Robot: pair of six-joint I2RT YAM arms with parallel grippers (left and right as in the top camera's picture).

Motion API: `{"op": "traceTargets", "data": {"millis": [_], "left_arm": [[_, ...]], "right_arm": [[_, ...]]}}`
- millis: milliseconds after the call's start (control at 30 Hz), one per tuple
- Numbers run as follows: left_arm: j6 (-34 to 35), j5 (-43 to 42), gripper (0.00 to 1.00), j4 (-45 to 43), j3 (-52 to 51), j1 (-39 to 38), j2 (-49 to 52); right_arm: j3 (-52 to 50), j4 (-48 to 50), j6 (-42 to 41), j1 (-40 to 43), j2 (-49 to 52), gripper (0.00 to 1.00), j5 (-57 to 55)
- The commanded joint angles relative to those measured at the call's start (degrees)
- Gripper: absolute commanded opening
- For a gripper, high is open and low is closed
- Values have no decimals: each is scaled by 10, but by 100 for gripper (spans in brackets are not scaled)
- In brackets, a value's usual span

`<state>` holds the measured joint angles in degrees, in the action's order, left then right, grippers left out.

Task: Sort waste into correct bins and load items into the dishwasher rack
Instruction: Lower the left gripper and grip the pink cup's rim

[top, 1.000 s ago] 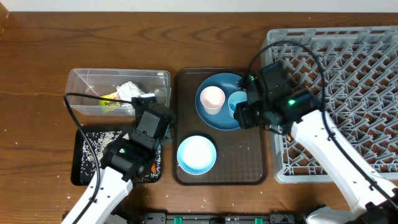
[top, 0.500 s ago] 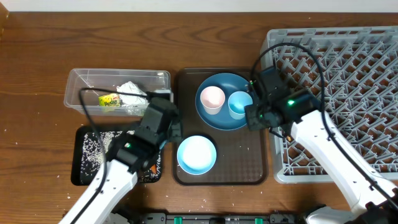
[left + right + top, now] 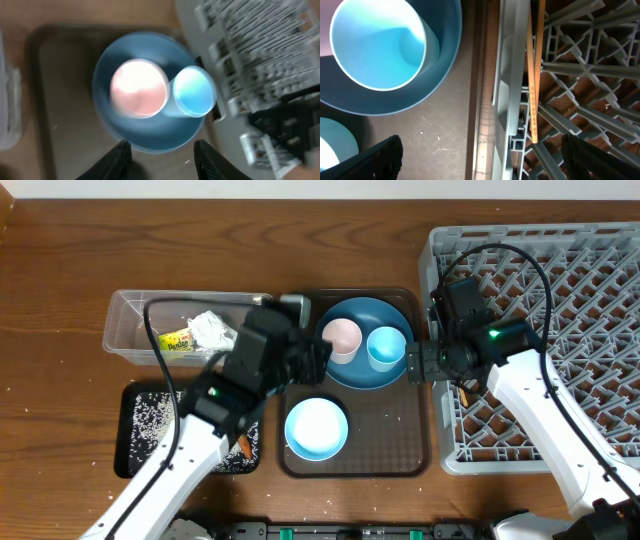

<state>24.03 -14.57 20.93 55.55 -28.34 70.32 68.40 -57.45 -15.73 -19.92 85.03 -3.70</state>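
A dark-blue plate (image 3: pixel 365 312) on the brown tray (image 3: pixel 392 442) carries a white-pink cup (image 3: pixel 341 337) and a small light-blue cup (image 3: pixel 386 345). In front of it stands a light-blue bowl (image 3: pixel 316 427). My left gripper (image 3: pixel 318 360) (image 3: pixel 162 150) hovers open at the plate's near-left rim with nothing between its fingers. My right gripper (image 3: pixel 418 365) (image 3: pixel 487 160) is wide open over the seam between the tray and the dishwasher rack (image 3: pixel 580 280). Wooden chopsticks (image 3: pixel 534 75) lie in the rack's lattice just inside its left wall.
A clear tub (image 3: pixel 135 315) at the left holds crumpled tissue (image 3: pixel 210 328) and a yellow-green wrapper (image 3: pixel 178 343). Below it a black tray (image 3: pixel 130 460) holds scattered rice (image 3: pixel 150 415). My left arm crosses over both bins.
My left gripper swung right from the bins to the plate's rim. My right gripper drew back right to the rack's edge and opened its jaws wide.
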Motion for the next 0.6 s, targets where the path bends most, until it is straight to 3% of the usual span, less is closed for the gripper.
{"op": "traceTargets", "data": {"millis": [0,233,433,567], "left_arm": [[9,-13,43,23,56,0,41],[11,-13,43,101,148,0,164],[12,-13,42,103,151,0,240],[12,-12,35,98,151,0,274]], "right_arm": [[0,0,-3,4,-7,99,-6],[0,0,-3,4,-7,99,-6],[0,0,-3,4,-7,99,-6],[0,0,-3,4,-7,99,-6]]}}
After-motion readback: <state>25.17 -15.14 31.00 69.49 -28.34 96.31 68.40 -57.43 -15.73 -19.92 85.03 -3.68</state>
